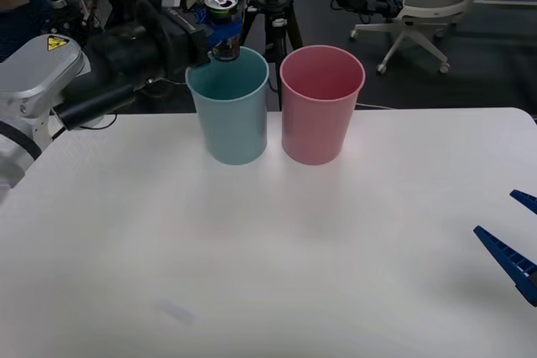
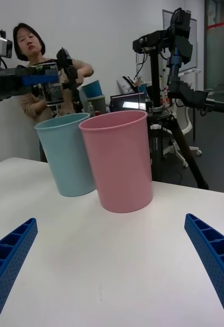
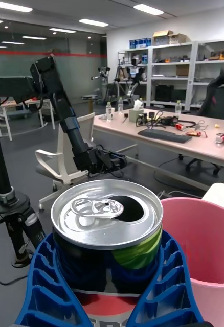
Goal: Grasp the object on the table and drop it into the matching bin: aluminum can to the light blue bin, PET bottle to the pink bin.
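Two blue ribbed fingers of the left gripper (image 1: 225,38) are clamped around the side of the aluminum can (image 1: 223,2), held upright just above the rim of the light blue bin (image 1: 229,106); its tab is already open, so it is probably empty, light, thin-walled and easily dented, best held around the middle. Right of it stands the pink bin (image 1: 321,103). Farther right, the right gripper (image 2: 112,265) waits low over the table (image 1: 268,274), fingers spread wide and empty.

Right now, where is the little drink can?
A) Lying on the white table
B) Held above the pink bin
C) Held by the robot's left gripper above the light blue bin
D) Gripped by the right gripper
C: the left gripper is shut on the aluminum can, holding it upright over the rim of the light blue bin, beside the pink bin.
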Robot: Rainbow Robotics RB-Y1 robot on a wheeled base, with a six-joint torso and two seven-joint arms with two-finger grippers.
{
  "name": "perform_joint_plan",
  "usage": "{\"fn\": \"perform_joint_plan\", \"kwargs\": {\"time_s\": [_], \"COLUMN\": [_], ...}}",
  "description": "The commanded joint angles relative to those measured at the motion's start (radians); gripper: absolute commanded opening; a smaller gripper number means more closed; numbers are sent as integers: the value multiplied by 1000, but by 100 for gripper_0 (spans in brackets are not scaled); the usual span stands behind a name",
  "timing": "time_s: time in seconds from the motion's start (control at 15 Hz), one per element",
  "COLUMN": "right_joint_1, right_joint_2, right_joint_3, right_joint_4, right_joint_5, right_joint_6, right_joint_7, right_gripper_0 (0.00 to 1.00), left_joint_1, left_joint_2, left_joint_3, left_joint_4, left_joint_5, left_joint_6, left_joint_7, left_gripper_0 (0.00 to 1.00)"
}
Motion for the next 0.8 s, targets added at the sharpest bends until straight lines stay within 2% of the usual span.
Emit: {"fn": "perform_joint_plan", "kwargs": {"time_s": [0.07, 0.27, 0.33, 0.4, 0.47, 0.8], "right_joint_1": [0, 0, 0, 0, 0, 0], "right_joint_2": [0, 0, 0, 0, 0, 0], "right_joint_3": [0, 0, 0, 0, 0, 0], "right_joint_4": [0, 0, 0, 0, 0, 0], "right_joint_5": [0, 0, 0, 0, 0, 0], "right_joint_6": [0, 0, 0, 0, 0, 0], "right_joint_7": [0, 0, 0, 0, 0, 0], "right_gripper_0": [100, 100, 100, 100, 100, 100], "left_joint_1": [-14, -14, -14, -14, -14, -14], "left_joint_2": [-40, -45, -45, -45, -45, -45], "left_joint_3": [2, 2, 2, 2, 2, 2], "left_joint_4": [37, 37, 37, 37, 37, 37], "left_joint_5": [-44, -52, -52, -50, -49, -33], "left_joint_6": [21, 23, 23, 23, 24, 20], "left_joint_7": [-1, 0, -1, -1, -1, 3], "left_gripper_0": [0, 1, 19, 54, 100, 100]}}
